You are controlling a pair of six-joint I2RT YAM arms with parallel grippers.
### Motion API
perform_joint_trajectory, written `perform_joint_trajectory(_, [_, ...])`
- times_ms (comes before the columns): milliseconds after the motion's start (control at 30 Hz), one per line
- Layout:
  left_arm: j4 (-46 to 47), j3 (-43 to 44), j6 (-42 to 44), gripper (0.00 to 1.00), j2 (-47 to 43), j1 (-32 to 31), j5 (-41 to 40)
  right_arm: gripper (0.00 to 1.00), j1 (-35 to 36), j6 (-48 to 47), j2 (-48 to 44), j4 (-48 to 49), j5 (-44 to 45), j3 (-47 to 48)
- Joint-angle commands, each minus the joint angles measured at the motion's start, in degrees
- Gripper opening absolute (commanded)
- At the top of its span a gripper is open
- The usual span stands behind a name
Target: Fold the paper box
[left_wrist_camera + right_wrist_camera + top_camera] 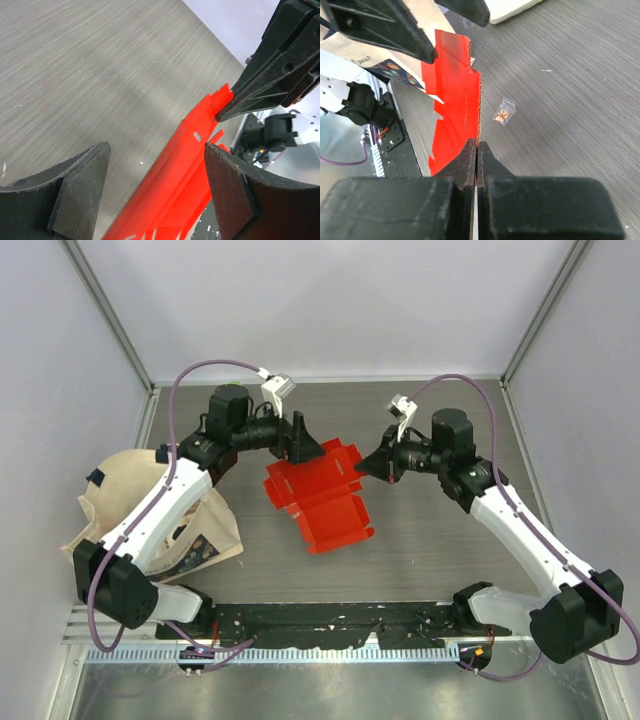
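Right gripper (476, 147) tight on paper box (330, 510) edge, left gripper (157, 157) jaws wide apart

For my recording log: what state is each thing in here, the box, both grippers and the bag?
box: partly folded, not closed, one edge pinched.
right gripper: shut on the box edge.
left gripper: open, box edge between its fingers, not clamped.
bag: slumped on the table.
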Motion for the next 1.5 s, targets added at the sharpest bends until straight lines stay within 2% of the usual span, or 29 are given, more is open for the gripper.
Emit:
perform_joint_trajectory(0, [8.83, 0.21, -6.08, 0.8, -0.21, 2.46, 8.33, 0.01, -2.21, 3.35, -3.94, 6.38, -4.94, -0.28])
perform_joint_trajectory(67, [11.92, -2.87, -7.75, 0.81, -4.24, 4.3, 5.45, 0.01, -5.01, 5.46, -4.9, 9.8, -6.27, -0.71])
perform_joint_trajectory(100, [14.63, -5.14, -8.98, 0.88, -6.0, 4.75, 3.43, 0.01, -6.16, 9.3, -5.34, 11.64, -7.93, -1.15])
perform_joint_trajectory(167, [17.45, -7.61, -9.95, 0.93, -10.22, 6.06, 0.34, 0.01, -8.71, 15.02, -6.39, 21.47, -10.48, -3.61])
perform_joint_trajectory(200, [20.69, -9.54, -11.0, 0.98, -11.02, 6.42, -0.8, 0.01, -10.9, 18.27, -6.57, 25.59, -12.23, -4.75])
perform_joint_trajectory(233, [22.29, -10.17, -13.53, 1.0, -11.37, 6.68, -0.38, 0.01, -11.97, 24.74, -6.66, 33.9, -12.95, -6.76])
perform_joint_trajectory(333, [27.56, -10.7, -19.94, 1.0, -9.45, 6.6, 5.59, 0.01, -14.43, 33.65, -6.4, 45.19, -13.74, -8.71])
perform_joint_trajectory(433, [33.36, -11.57, -24.7, 1.0, -6.72, 7.13, 9.37, 0.01, -15.05, 37.81, -6.22, 51.8, -12.26, -9.94])
perform_joint_trajectory(567, [46.01, -14.3, -36.29, 0.84, -4.61, 9.05, 12.37, 0.01, -15.05, 42.29, -5.52, 56.47, -12.07, -11.17])
perform_joint_trajectory(600, [46.64, -14.39, -37.19, 0.71, -4.35, 9.5, 12.55, 0.01, -15.05, 42.47, -5.0, 57.09, -12.34, -11.35])
perform_joint_trajectory(667, [48.05, -14.39, -38.78, 0.52, -3.91, 10.9, 13.07, 0.01, -15.05, 42.3, -4.73, 57.19, -12.69, -11.7])
perform_joint_trajectory(700, [48.32, -14.57, -38.96, 0.29, -3.73, 11.25, 13.07, 0.01, -15.05, 41.95, -4.55, 56.66, -12.86, -11.96])
perform_joint_trajectory(767, [48.58, -14.39, -39.14, 0.12, -3.56, 11.87, 13.42, 0.01, -15.05, 40.46, -4.29, 54.48, -12.78, -11.7])
perform_joint_trajectory(800, [48.5, -14.3, -39.05, 0.04, -3.38, 11.96, 13.6, 0.02, -15.05, 35.67, -4.12, 47.85, -12.52, -10.22])
perform_joint_trajectory(833, [48.32, -14.22, -38.87, 0.0, -3.29, 12.13, 13.69, 0.15, -15.05, 31.62, -4.03, 41.34, -11.21, -8.64])
perform_joint_trajectory(867, [47.19, -13.87, -38.52, 0.0, -3.2, 12.14, 13.69, 0.25, -15.14, 25.23, -3.76, 32.66, -4.67, -6.36])
perform_joint_trajectory(900, [45.87, -13.6, -36.87, 0.0, -2.94, 12.14, 13.52, 0.34, -15.05, 16.37, -3.41, 16.74, 1.23, -1.29])
perform_joint_trajectory(933, [43.94, -13.08, -35.55, 0.0, -2.94, 12.14, 13.17, 0.49, -14.88, 13.67, -1.93, 11.01, 6.33, 1.02])
perform_joint_trajectory(967, [39.23, -11.85, -33.71, 0.0, -2.94, 12.22, 12.38, 0.59, -14.96, 11.65, -0.87, 5.82, 10.99, 3.31])
perform_joint_trajectory(1000, [37.0, -11.23, -30.64, 0.0, -2.85, 12.14, 12.37, 0.67, -14.97, 7.71, 0.27, -2.5, 18.26, 7.94])
perform_joint_trajectory(1033, [35.15, -10.71, -28.96, 0.0, -2.85, 12.05, 12.28, 0.7, -14.97, 6.28, 3.07, -5.89, 20.25, 10.16])
perform_joint_trajectory(1100, [30.93, -9.12, -26.93, 0.0, -2.76, 11.87, 12.89, 0.72, -14.79, 3.9, 4.84, -11.43, 22.72, 14.55])
perform_joint_trajectory(1200, [29.34, -7.98, -25.25, 0.0, -1.54, 11.43, 15.78, 0.75, -14.35, 1.78, 4.77, -10.32, 21.07, 15.37])
perform_joint_trajectory(1367, [29.07, -6.66, -25.25, 0.0, 1.36, 9.24, 20.37, 0.76, -12.6, -1.11, 3.18, -4.7, 4.92, 15.45])
perform_joint_trajectory(1467, [27.15, -6.04, -23.42, 0.0, 2.16, 7.83, 21.25, 0.76, -10.49, -6.28, 3.79, -6.44, -2.9, 18.17])
